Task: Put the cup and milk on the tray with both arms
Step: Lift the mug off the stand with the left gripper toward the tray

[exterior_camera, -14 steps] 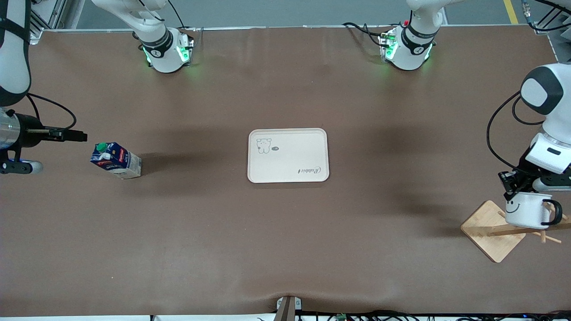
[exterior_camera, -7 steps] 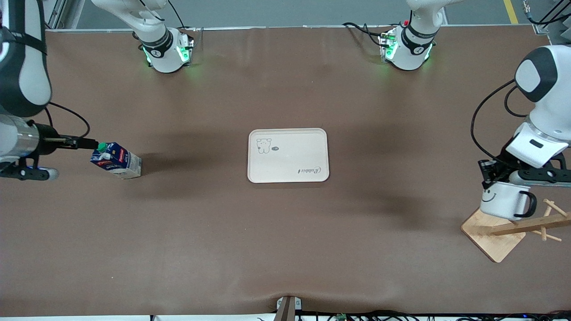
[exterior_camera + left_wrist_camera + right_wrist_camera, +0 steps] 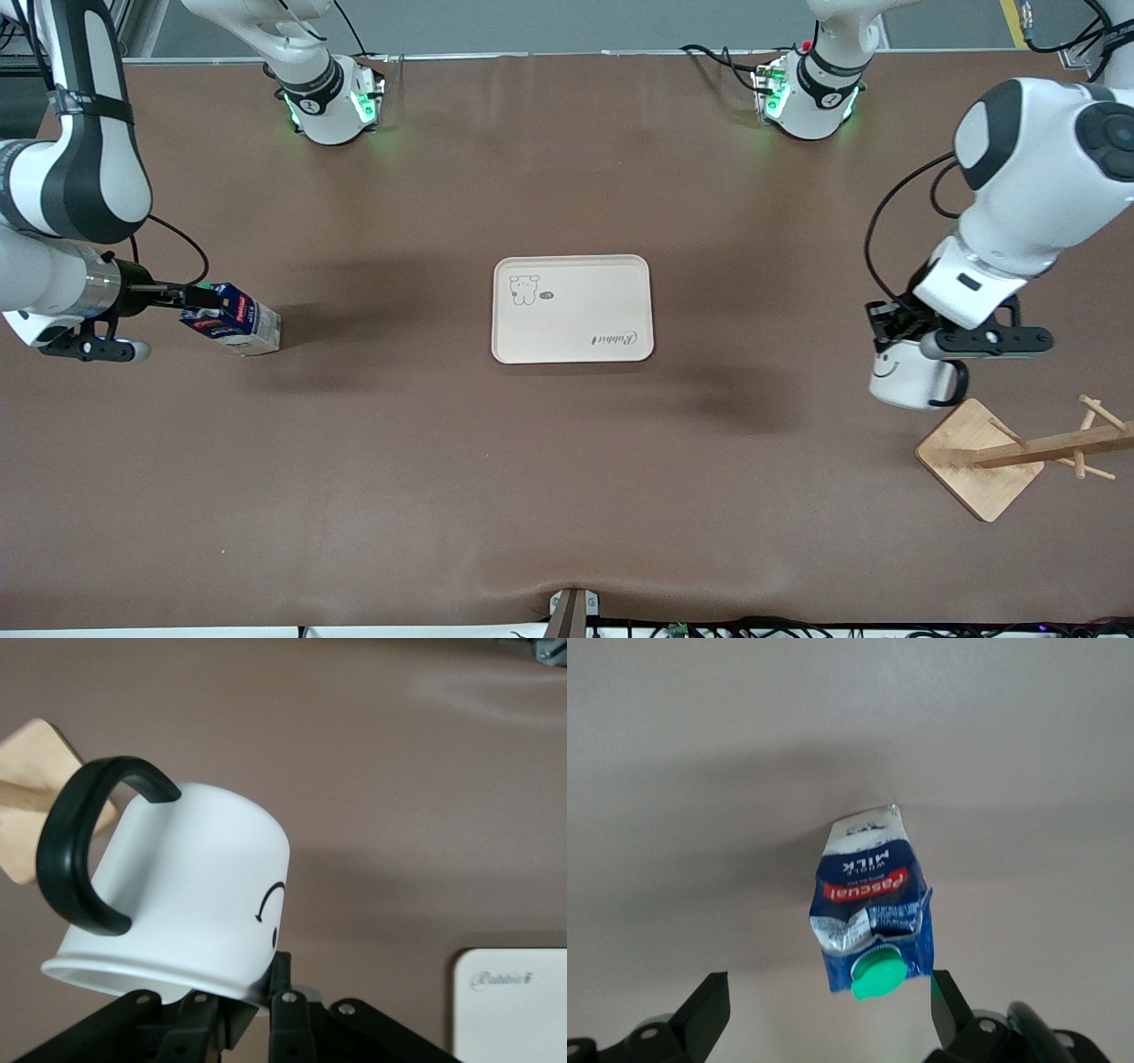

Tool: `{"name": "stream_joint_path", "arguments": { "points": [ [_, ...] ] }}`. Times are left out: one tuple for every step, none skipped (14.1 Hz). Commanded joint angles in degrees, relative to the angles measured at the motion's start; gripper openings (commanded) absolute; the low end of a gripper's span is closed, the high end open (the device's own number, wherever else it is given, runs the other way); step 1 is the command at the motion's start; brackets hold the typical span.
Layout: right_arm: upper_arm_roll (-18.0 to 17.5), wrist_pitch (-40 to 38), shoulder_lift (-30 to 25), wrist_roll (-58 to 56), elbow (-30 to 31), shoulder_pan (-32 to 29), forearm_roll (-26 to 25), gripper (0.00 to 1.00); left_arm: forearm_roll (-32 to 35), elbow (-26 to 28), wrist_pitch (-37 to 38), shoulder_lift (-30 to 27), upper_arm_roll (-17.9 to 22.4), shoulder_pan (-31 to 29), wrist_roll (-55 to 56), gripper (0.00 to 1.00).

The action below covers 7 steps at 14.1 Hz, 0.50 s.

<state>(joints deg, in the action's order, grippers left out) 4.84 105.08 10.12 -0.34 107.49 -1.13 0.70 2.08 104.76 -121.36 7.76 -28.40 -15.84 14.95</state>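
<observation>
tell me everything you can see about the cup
The cup is a small white mug with a black smiley face and a black loop handle, smooth and glossy like enamel. The left gripper is shut on its rim and holds it tilted in the air, over bare table between the tray and the wooden stand. Nothing else touches it.

The cup (image 3: 910,383), a small white mug with a black smiley face and black loop handle, hangs tilted in the air over the desk toward the left arm's end. The milk (image 3: 234,320), a dark-blue carton with a green cap, stands near the right arm's end. The cream tray (image 3: 572,308), with a dog drawing, lies flat mid-desk.
</observation>
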Motion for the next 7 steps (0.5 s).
{"name": "stream_joint_path", "arguments": {
  "points": [
    [-0.01, 10.11, -4.31, 0.34, 8.95, -0.63, -0.97, 1.00, 0.03, -1.05, 2.26, 1.81, -2.61, -0.16, 4.29, 0.00],
    [-0.01, 10.40, -4.75, 0.08, 9.67, -1.50, -0.97, 1.00, -0.06, -1.05, 2.96, 1.90, -3.06, 0.45, 5.69, 0.00],
    [-0.01, 10.49, -5.19, -0.10, 10.37, -1.60, -1.05, 1.00, -0.06, -1.05, 3.58, 2.17, -3.06, 1.68, 7.36, 0.00],
    [-0.01, 10.93, -5.37, -0.36, 11.25, -1.60, -1.23, 1.00, -0.06, -1.14, 3.84, 2.69, -3.06, 3.17, 9.55, 0.00],
    [-0.01, 11.11, -5.37, -0.45, 11.52, -1.69, -2.62, 1.00, -0.06, -1.05, 3.93, 2.87, -3.06, 4.40, 12.01, 0.00],
    [-0.01, 11.81, -5.46, -0.45, 11.69, -1.77, -4.73, 1.00, -0.23, -1.31, 4.37, 3.66, -3.06, 6.07, 14.73, 0.00],
    [-0.10, 13.64, -5.46, -0.28, 13.26, -1.77, -5.01, 1.00, -1.37, -2.88, 5.59, 4.88, -3.06, 7.74, 19.02, 0.00]
  ]
}}
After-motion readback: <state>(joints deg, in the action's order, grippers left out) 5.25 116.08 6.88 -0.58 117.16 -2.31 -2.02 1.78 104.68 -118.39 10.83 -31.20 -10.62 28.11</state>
